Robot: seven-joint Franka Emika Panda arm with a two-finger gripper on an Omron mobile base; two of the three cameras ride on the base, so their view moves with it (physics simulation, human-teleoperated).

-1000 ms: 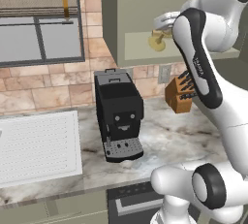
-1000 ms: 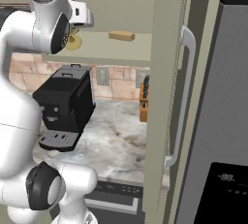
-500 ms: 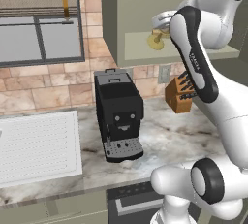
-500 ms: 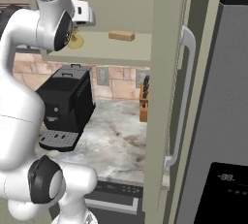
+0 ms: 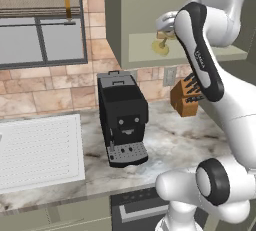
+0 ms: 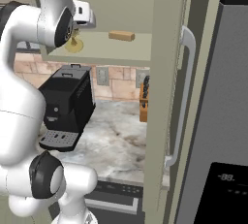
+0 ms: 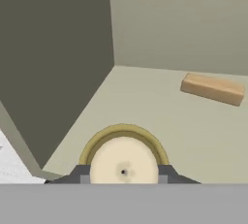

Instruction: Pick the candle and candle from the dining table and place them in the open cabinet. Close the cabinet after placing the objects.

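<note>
A short cream candle (image 7: 124, 162) on a thin gold holder with a round foot (image 5: 161, 48) stands upright at the front left of the shelf in the open sage-green cabinet (image 5: 200, 52). My gripper (image 7: 124, 175) is shut on the candle from above, a dark tip on each side of it. In the base views the gripper (image 5: 167, 25) reaches into the cabinet, the gold foot (image 6: 73, 48) level with the shelf. I cannot tell whether the foot touches the shelf. The cabinet door (image 6: 167, 72) with its silver bar handle (image 6: 184, 97) stands open at the right. The dining table is out of view.
A small wooden block (image 7: 213, 88) lies further back on the shelf (image 7: 160, 106). Below the cabinet, a black coffee machine (image 5: 122, 117) and a knife block (image 5: 186, 97) stand on the marble counter (image 5: 165, 142). A white sink (image 5: 37, 150) lies at the left.
The arm's elbow has shifted a little. The candle has moved down a little at the shelf's front left, and the gripper is still shut on it.
</note>
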